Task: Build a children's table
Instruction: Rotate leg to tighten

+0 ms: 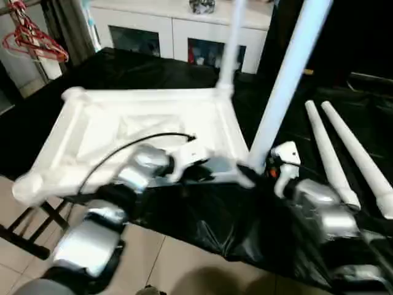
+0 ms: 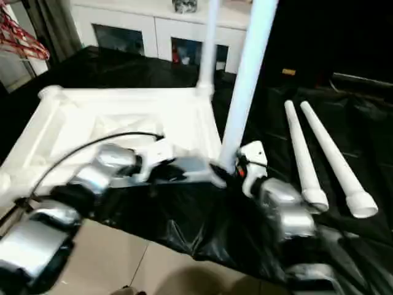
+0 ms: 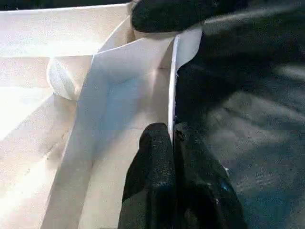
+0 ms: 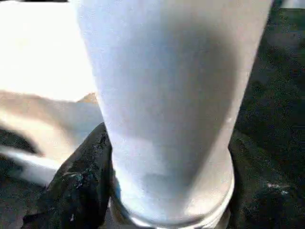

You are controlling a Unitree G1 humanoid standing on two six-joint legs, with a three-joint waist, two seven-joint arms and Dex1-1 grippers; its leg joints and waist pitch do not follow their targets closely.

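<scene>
We see our left tool [image 3: 172, 143] pinched shut on the thin near edge wall of the upturned table top [image 1: 123, 132], its two black fingers [image 3: 152, 176] pressed together over that rim; just beside it on its right, our right tool [image 4: 169, 191] clasps the base of an upright leg [image 1: 288, 80], a black finger [image 4: 78, 181] on either side of the leg's collar, at the top's near right corner; the leg leans slightly rightward as it rises. Right of the right tool, two loose legs [image 1: 347, 153] lie side by side on the black-covered tabletop [image 1: 215, 221]. Beyond both tools, another leg [image 1: 230, 49] stands in the far right corner socket; farther back stands a white cabinet [image 1: 166, 31]; red hangers [image 1: 31, 40] hang far left.
</scene>
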